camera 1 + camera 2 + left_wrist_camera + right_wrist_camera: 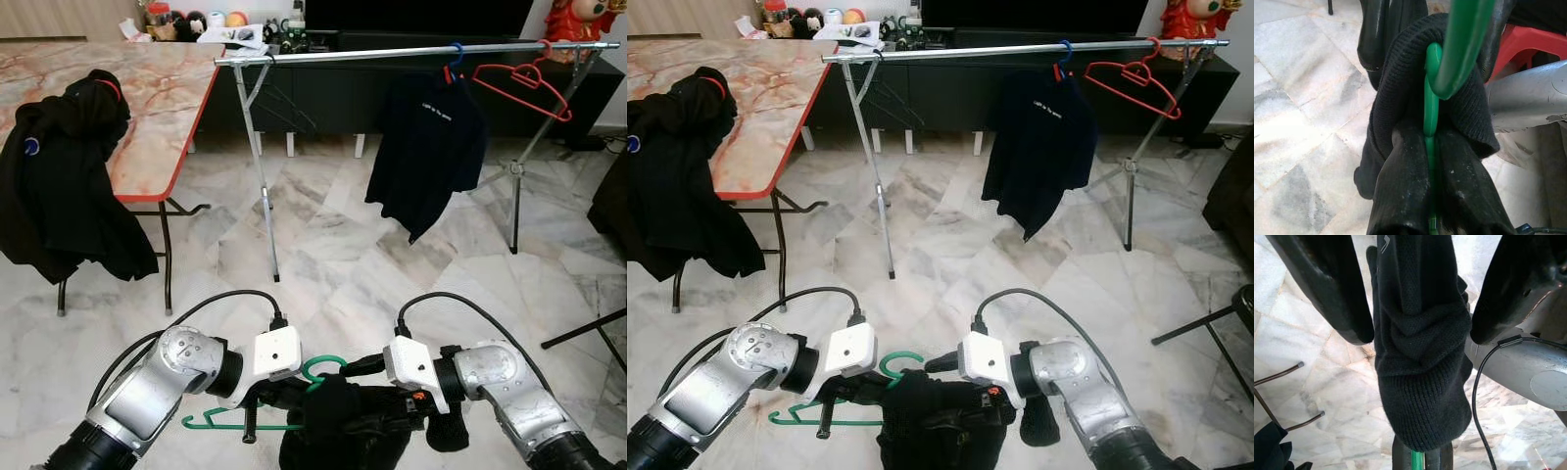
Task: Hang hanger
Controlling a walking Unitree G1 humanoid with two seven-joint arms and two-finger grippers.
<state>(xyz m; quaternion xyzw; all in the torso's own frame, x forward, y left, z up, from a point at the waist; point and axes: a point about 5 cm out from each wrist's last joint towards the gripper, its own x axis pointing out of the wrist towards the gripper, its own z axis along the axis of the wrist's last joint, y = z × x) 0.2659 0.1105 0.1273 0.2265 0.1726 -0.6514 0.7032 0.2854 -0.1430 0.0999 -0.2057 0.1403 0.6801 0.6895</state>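
we see a table [157, 108] at the left, with a jacket [69, 186] draped over its near left corner and small clutter [196, 22] at its far end. a clothes rail [411, 54] runs from the table's far right corner across to the right. on the rail hangs a shirt [426, 147], and just right of it an empty hanger [524, 83]. behind the rail stands a low cabinet [333, 98]. nearest us, low in the middle, a hanger [250, 416] with a garment [343, 426] sits between the left gripper [279, 392] and the right gripper [367, 367], left gripper on the left.
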